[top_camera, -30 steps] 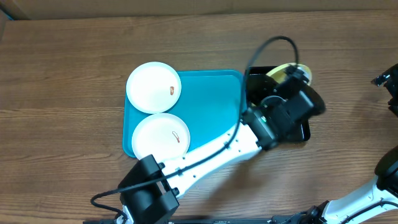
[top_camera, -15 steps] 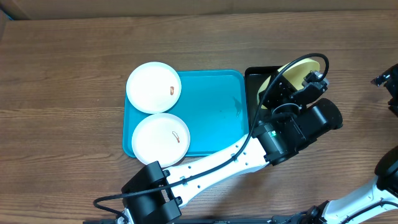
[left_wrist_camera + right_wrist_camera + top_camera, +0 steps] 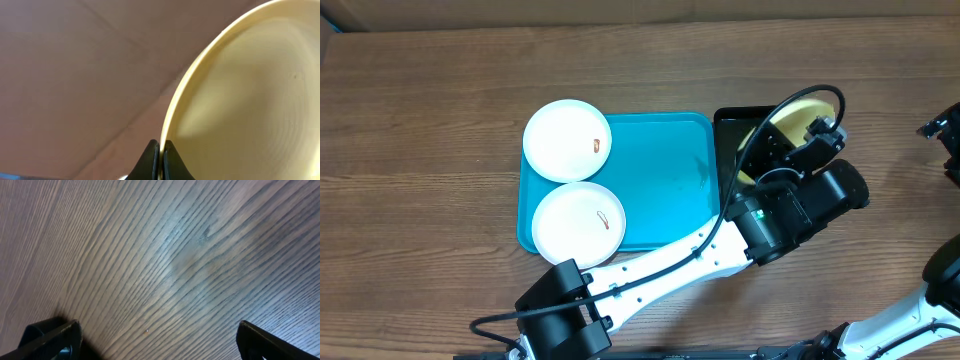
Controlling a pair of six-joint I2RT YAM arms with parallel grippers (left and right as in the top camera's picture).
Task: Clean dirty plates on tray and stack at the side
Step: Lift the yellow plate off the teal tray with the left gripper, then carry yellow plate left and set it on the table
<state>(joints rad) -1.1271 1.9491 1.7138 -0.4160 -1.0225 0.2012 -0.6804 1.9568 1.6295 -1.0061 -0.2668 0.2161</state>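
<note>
Pinching the pale yellow plate (image 3: 250,100), our left hand (image 3: 160,160) holds it tilted at three o'clock from the tray (image 3: 660,180); our right hand (image 3: 157,337) gapes empty over the tabletop (image 3: 175,255).

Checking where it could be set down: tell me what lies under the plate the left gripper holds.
Under the tilted plate, pinched at its rim by the left gripper, lies the black tray. Plate and arm cover most of the tray's floor.
</note>
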